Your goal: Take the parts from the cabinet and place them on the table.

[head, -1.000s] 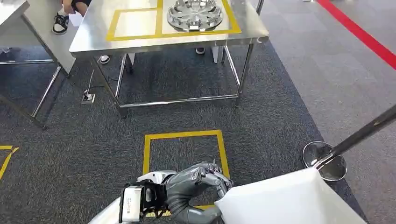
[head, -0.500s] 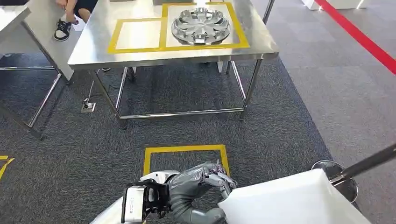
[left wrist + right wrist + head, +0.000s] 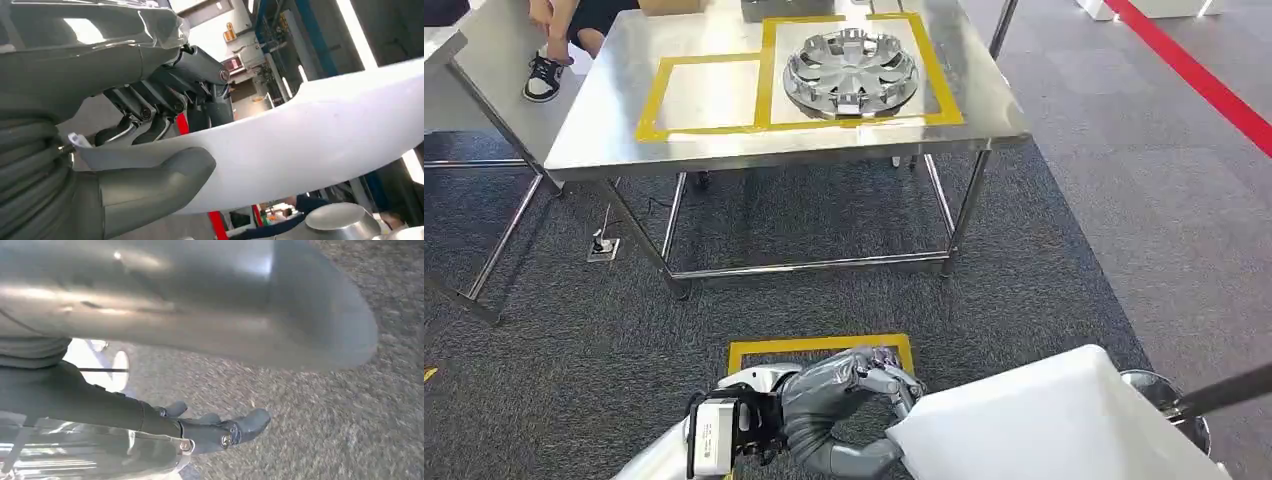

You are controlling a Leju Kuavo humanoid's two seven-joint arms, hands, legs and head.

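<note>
**A:** Head view puts the left hand (image 3: 849, 405) low in front of the body, fingers hooked over the near edge of a white part (image 3: 1044, 425) and the thumb under it. Why carry it that way?

**B:** Likely because it's a broad, thin piece. Pinching the rim lets the rest hang out to the robot's right, well short of the table (image 3: 614, 120) ahead.

**A:** And its look?

**B:** Smooth, matte white, gently curved, with a rounded corner. From the left wrist it reads as a shallow shell.

**A:** The right hand (image 3: 220, 432)?

**B:** Blurry there. Dark fingers over carpet, perhaps under the part; I can't tell whether it's grasping anything.

**A:** The table?

**B:** A silver wheel cover (image 3: 851, 73) already lies in one yellow-taped square; the neighbouring square (image 3: 707, 95) looks free.
</note>
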